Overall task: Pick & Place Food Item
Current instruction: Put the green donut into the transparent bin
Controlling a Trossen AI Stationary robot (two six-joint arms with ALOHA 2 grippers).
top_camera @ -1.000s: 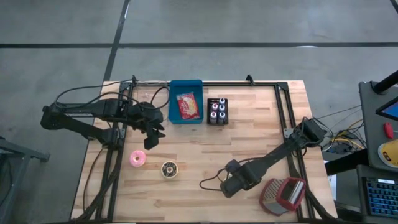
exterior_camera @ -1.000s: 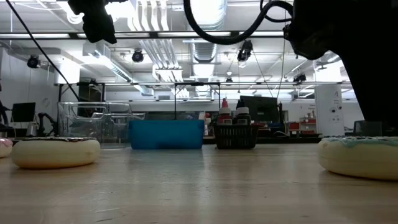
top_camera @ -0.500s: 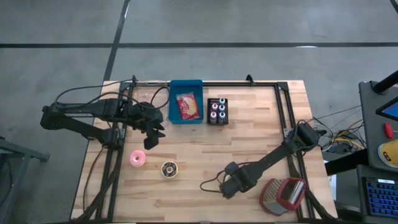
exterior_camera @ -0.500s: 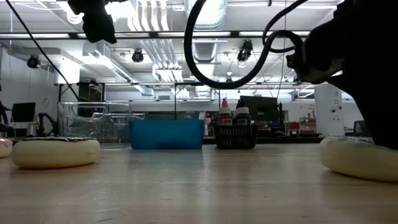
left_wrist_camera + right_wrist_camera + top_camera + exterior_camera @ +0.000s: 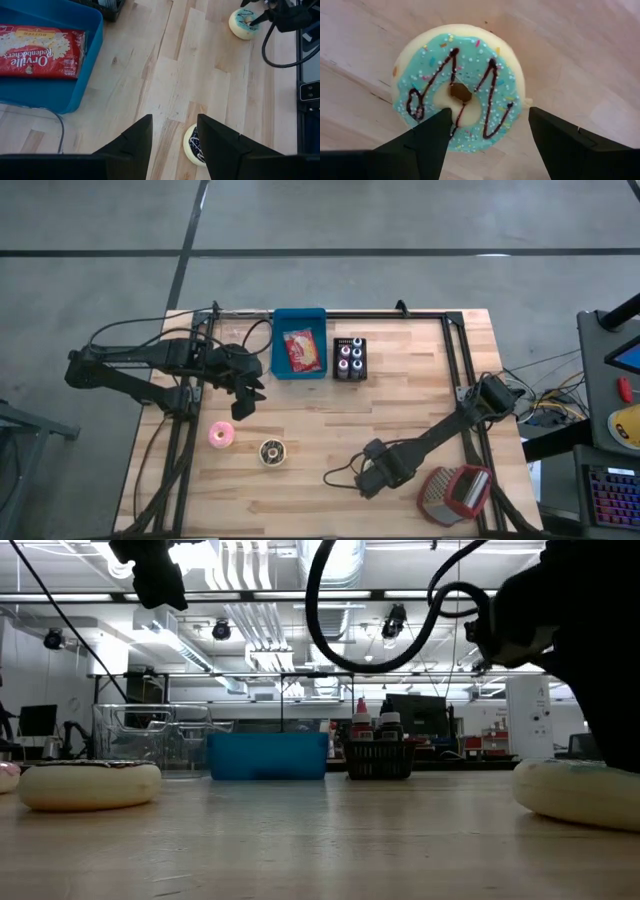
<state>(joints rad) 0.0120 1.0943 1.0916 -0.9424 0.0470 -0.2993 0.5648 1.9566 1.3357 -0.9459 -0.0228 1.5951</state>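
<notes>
Doughnut (image 5: 460, 87), teal icing, chocolate zigzag

We see the overhead view evenly and softly lit, with the pale butcher-block wooden table (image 5: 400, 400) bright against the duller grey floor and only faint, short shadows under the arms. In the low view, white ceiling strip lights (image 5: 240, 565) glare strongly, so the arms show as black silhouettes against them, and the nearest tabletop is soft and out of focus. The right wrist view is bright and close; its own dark fingers (image 5: 555, 145) are blurred, while the turquoise-iced ring doughnut with sprinkles (image 5: 460, 85) stays fairly sharp, casting a soft shadow.
</notes>
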